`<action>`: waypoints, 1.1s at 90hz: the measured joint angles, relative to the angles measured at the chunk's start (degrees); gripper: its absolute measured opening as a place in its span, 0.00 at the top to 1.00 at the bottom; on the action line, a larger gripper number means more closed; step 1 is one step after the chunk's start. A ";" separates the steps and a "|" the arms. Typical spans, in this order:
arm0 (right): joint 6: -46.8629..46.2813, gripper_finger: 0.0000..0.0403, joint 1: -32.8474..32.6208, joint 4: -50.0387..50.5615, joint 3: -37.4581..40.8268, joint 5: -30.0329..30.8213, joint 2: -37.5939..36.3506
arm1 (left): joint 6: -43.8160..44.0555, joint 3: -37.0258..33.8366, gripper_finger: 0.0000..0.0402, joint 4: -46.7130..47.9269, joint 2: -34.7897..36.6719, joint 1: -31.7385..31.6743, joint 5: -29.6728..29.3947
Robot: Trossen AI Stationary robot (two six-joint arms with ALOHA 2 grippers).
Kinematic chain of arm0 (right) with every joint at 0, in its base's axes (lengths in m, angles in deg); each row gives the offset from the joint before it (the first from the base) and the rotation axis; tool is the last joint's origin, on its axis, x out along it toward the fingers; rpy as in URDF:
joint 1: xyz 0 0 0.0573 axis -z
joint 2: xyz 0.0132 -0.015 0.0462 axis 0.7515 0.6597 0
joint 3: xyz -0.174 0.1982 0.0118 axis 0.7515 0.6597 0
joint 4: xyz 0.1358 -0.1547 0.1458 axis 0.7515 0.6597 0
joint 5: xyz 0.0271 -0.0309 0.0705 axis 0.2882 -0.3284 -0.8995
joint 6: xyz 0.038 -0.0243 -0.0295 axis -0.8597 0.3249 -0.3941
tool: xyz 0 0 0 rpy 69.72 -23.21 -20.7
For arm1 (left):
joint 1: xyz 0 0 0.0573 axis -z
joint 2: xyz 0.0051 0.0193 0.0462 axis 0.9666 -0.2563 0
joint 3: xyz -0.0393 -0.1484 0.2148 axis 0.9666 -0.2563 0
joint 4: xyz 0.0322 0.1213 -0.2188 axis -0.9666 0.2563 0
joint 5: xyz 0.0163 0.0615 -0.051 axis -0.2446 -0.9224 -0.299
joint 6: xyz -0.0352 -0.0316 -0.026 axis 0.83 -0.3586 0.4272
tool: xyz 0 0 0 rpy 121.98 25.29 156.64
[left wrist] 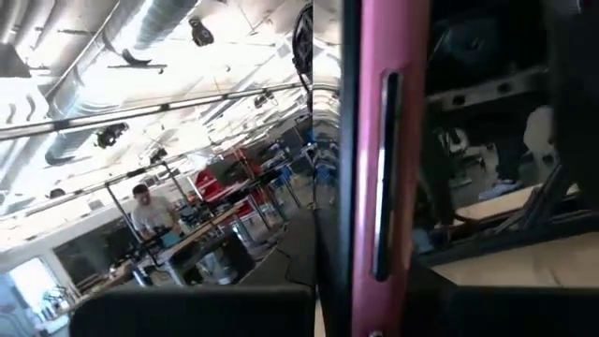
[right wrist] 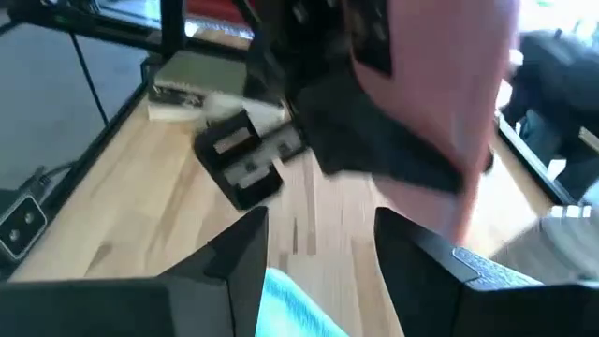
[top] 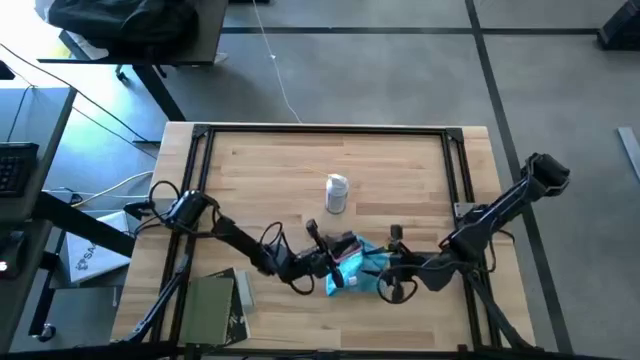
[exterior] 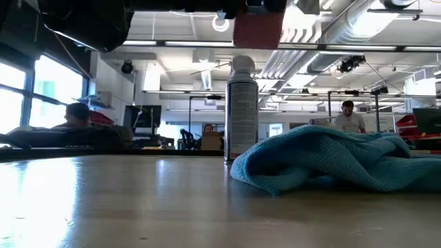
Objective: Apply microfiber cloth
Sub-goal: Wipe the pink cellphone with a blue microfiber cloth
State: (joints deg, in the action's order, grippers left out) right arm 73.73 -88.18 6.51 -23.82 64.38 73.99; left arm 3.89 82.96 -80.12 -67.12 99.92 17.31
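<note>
The turquoise microfiber cloth (top: 368, 272) lies crumpled on the table near its front edge, also seen in the low view (exterior: 331, 162). My left gripper (top: 328, 258) reaches in from the left and is shut on a flat pink object (top: 347, 250), held high above the tabletop (exterior: 258, 29) by the cloth's left part. My right gripper (right wrist: 318, 229) is open over the cloth's right part (right wrist: 295, 309), and I cannot see it touching the cloth. A small white bottle (top: 337, 192) stands upright behind the cloth (exterior: 242, 117). My left gripper holds the pink object (right wrist: 459, 103) between its dark fingers (right wrist: 374, 159), coming from the table's left. The object is lifted clear of the table and the cloth. In the left wrist view it shows as a narrow pink upright strip and hides the place of contact.
A green book or box (top: 212, 305) lies at the near left corner. A black frame (top: 200, 135) runs around the tabletop. Bare wood lies to the far side, left and right of the bottle.
</note>
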 joint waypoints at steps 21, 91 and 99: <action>-7.66 0.59 1.33 1.43 0.00 -4.69 8.47 | -7.40 0.00 1.00 -2.33 1.48 0.89 -6.06; -26.68 0.99 2.04 10.09 0.07 -11.73 22.60 | -24.86 0.02 1.00 46.37 14.13 9.59 -24.82; -26.64 1.00 0.87 17.75 0.04 -10.17 15.13 | -24.56 -0.03 1.00 51.11 11.72 8.81 -24.90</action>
State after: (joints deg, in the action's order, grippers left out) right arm 47.09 -87.30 24.26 -23.77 54.21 89.12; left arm -20.66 82.93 -29.01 -55.39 108.73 -7.60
